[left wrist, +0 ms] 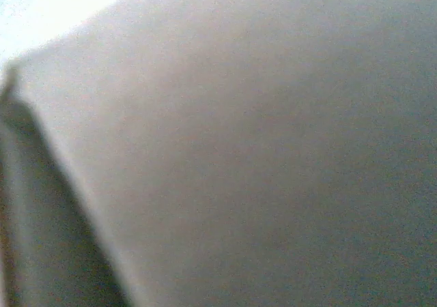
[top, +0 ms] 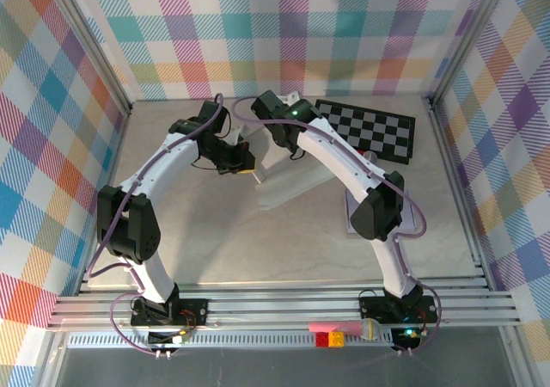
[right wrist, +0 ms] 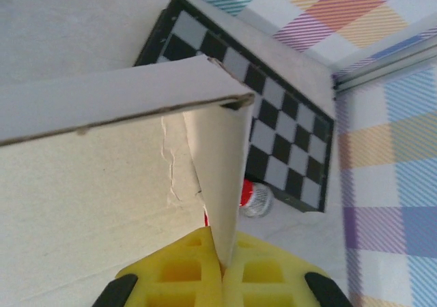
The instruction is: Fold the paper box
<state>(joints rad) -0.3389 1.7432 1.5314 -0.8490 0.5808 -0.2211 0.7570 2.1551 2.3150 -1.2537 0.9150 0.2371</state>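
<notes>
Table [top: 215,249]: pale surface, plaid walls around it, both arms reaching to its middle-back.

Paper box [top: 288,185]: sits at centre, just left of the checkerboard mat [top: 369,129]. Not yet a closed box. From above, one broad panel lies sloping toward the near side while other panels stand up between the two wrists. In the right wrist view, a long panel [right wrist: 116,106] runs across edge-on and a narrow flap [right wrist: 215,177] stands nearly upright beside it; light creases show on the sheet behind.

Left gripper [top: 245,165]: closed, set against the box's left edge. Its own camera gives a blurred pale surface very close, so whether a panel is actually pinched cannot be told.

Right gripper [right wrist: 222,273]: yellow fingers pressed together on the lower end of the upright flap, holding it.

Small red-capped item [right wrist: 254,199]: lies by the mat's edge, apart from the box.

Judgement: partway. Some walls raised; remaining flaps need turning in and seating, and the sloping panel is yet to be closed.
</notes>
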